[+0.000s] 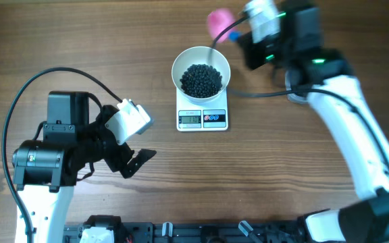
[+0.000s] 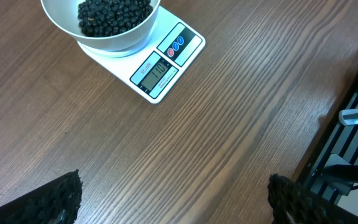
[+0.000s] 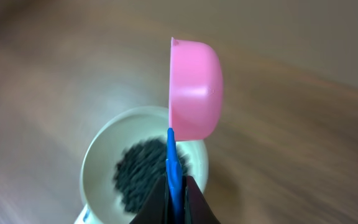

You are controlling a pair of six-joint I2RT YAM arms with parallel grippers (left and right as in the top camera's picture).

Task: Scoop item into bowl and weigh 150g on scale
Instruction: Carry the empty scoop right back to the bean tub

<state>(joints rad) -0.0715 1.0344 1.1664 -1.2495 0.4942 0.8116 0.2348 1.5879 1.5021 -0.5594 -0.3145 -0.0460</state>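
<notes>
Black little beads lie in a heap inside the white bowl. The bowl sits on the small white scale in the middle of the wooden table. The numbers on the scale's grey screen read about 110. From the left wrist, the top of the bowl is cut off by the edge of the picture. The right gripper has its fingers squeezed tight on the thin blue handle of a pink scoop. The scoop is tipped on its side, up in the air just past the far right rim of the bowl. Only its round back shows, so I cannot tell if any beads are inside it. The background of that picture is blurry, and the bowl under the scoop looks smudged. The left gripper is spread wide and holds nothing. Only its two bumpy black fingertips peek in at the bottom, over bare wood, apart from the scale.
</notes>
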